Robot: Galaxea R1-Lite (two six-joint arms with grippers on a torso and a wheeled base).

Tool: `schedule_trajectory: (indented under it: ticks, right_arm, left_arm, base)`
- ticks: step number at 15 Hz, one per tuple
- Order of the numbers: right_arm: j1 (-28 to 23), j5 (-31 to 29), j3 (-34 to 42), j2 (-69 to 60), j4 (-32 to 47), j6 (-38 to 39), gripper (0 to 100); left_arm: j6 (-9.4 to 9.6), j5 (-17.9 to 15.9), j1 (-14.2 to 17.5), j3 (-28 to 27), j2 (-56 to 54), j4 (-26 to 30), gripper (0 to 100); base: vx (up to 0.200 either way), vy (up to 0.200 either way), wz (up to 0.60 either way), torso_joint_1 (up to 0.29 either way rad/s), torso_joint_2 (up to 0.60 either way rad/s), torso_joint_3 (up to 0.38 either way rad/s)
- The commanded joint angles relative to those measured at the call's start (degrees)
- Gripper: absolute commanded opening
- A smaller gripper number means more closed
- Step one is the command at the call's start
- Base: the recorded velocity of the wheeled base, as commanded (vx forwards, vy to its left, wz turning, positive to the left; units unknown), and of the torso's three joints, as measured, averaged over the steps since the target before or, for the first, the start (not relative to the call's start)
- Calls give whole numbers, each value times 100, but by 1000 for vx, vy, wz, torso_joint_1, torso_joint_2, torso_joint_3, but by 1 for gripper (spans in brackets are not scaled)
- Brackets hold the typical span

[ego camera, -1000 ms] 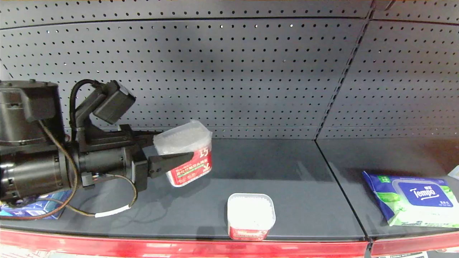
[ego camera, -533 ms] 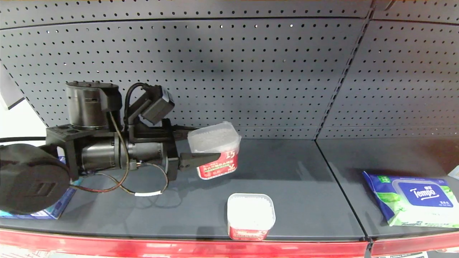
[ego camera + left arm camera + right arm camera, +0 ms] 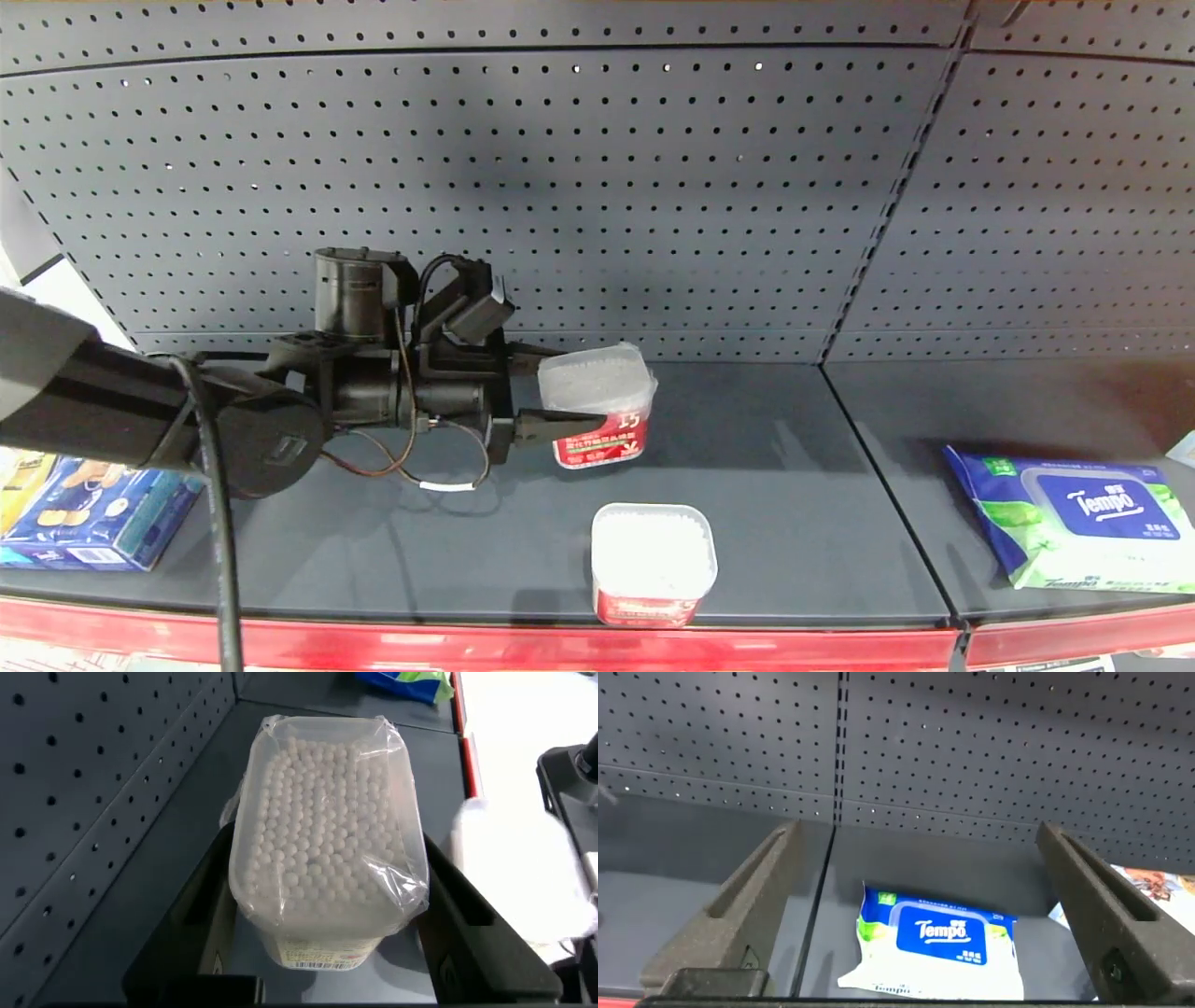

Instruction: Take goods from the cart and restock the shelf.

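Clear plastic capped the red-labelled cotton swab tub, clamped by its sides between the fingers of the left gripper toward the back of the grey shelf. Its base seemed to hover just above the board, though contact could not be ruled out. A second swab tub stood apart at the front edge. The right gripper had its fingers spread wide around nothing, facing a wet wipes pack lying flat in the neighbouring bay.

Shop: pegboard shelf, red front strip, packaged wipes.
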Motion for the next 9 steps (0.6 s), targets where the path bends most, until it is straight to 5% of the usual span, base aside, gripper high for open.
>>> schedule_trajectory:
  ticks: [1,9]
  right_arm:
    - [7,3,-8,76,-5,-10,100]
    - [7,-5,-79,207,-5,-71,100]
  left_arm:
    - [1,-62,-4,-308,427,3,0]
    - [27,-114,-56,-642,972,3,0]
  base:
    - [0,0,0,0,0,0]
    - [0,0,0,0,0,0]
